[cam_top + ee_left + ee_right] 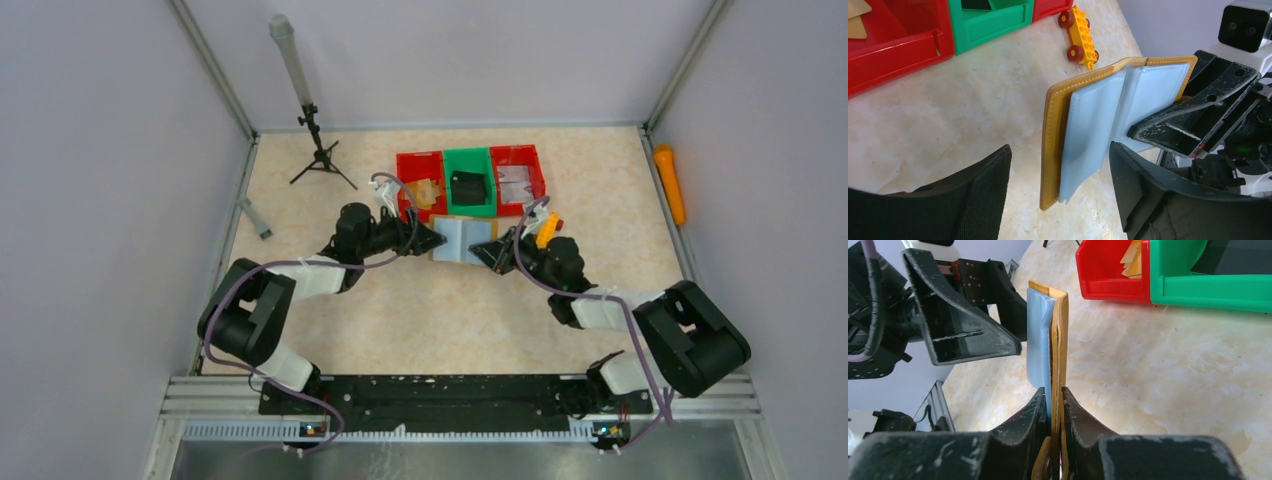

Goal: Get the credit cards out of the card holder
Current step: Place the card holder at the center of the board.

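1. The right gripper (1055, 396) has its jaws pressed together on one edge of the card holder (1057, 340). Both the tan cover and the pale blue-grey lining pass between its two fingers.
2. From the right fingertips, the card holder extends straight outward, seen edge-on in the right wrist view. The cover is on the right and the lining on the left.
3. The left gripper (1060, 150) has its jaws spread wide and holds nothing. In the left wrist view, its black fingers (983, 190) stand on either side of the free end of the card holder. Contact cannot be determined.
4. The card holder is open like a book. Its lining sleeves face the left gripper, with the stitched cover behind them.
5. In the top view, the card holder sits between the two grippers near the middle of the table (450, 310). It is just in front of a row of three bins.
6. The credit cards (428, 190) are tan and lie in the left red bin (420, 156). They are apart from the card holder, beyond the left gripper.
7. The green bin (468, 153) stands next to it and contains a black object (467, 187). The right red bin (515, 150) contains something pale that is too small to identify.
8. A yellow toy block (547, 228) with red wheels lies on the table beside the right gripper.
9. A black tripod (318, 150) stands at the far left. An orange cylinder (668, 182) lies along the right wall.
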`<action>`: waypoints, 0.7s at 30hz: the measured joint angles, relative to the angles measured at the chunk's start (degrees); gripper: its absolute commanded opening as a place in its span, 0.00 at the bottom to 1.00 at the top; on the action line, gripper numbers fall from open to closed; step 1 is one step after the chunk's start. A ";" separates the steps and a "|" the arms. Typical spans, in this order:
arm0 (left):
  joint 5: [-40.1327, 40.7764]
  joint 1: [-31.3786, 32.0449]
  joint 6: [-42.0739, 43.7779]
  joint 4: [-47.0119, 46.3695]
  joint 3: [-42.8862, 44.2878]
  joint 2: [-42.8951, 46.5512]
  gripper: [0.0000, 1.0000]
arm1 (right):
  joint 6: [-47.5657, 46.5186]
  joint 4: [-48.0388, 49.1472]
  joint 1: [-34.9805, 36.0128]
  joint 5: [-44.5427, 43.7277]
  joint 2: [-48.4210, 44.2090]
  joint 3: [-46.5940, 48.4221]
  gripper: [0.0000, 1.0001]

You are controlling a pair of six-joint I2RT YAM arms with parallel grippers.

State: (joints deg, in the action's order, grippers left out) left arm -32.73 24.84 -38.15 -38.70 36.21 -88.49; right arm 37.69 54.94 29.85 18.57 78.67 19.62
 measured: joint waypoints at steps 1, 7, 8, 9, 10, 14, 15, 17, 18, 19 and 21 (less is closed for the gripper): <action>-0.50 0.00 -0.26 0.00 0.28 -0.50 0.63 | 0.11 0.02 0.00 0.26 0.00 0.00 0.14; -2.58 0.00 -1.20 0.17 1.36 -2.73 0.15 | 2.10 0.22 0.00 2.49 2.51 1.03 0.17; -2.78 0.00 -1.25 0.15 1.49 -2.93 0.09 | 2.51 0.13 0.00 2.80 3.39 1.60 0.17; -2.95 -0.04 -1.22 0.22 1.70 -3.13 0.05 | 2.95 0.02 -0.07 3.13 4.39 2.25 0.18; -3.13 -0.04 -1.27 0.42 2.01 -3.30 0.03 | 3.37 -0.15 -0.11 3.58 5.33 2.71 0.18; -2.43 1.11 0.92 4.70 5.09 -4.31 0.02 | 4.57 -0.15 -0.52 4.46 7.67 3.72 0.19; -1.92 1.60 1.64 6.19 6.01 -4.59 0.02 | 4.70 -0.09 -0.61 4.66 7.96 3.80 0.19; -1.29 2.32 2.51 8.00 7.19 -5.11 0.02 | 5.01 -0.13 -0.79 4.87 8.39 3.80 0.19; -1.07 2.58 2.82 8.70 7.54 -5.33 0.02 | 5.11 -0.13 -0.85 5.05 8.59 3.80 0.19; -1.03 2.71 3.06 9.18 7.85 -5.60 0.02 | 5.38 -0.09 -0.85 5.20 8.83 3.80 0.19; -1.29 2.84 3.21 9.90 8.57 -6.69 0.02 | 5.86 -0.09 -0.85 5.49 9.29 3.80 0.18</action>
State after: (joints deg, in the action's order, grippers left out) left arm -34.02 27.68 -34.94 -28.80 44.77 -95.18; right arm 43.55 54.85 28.99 24.05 87.96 23.42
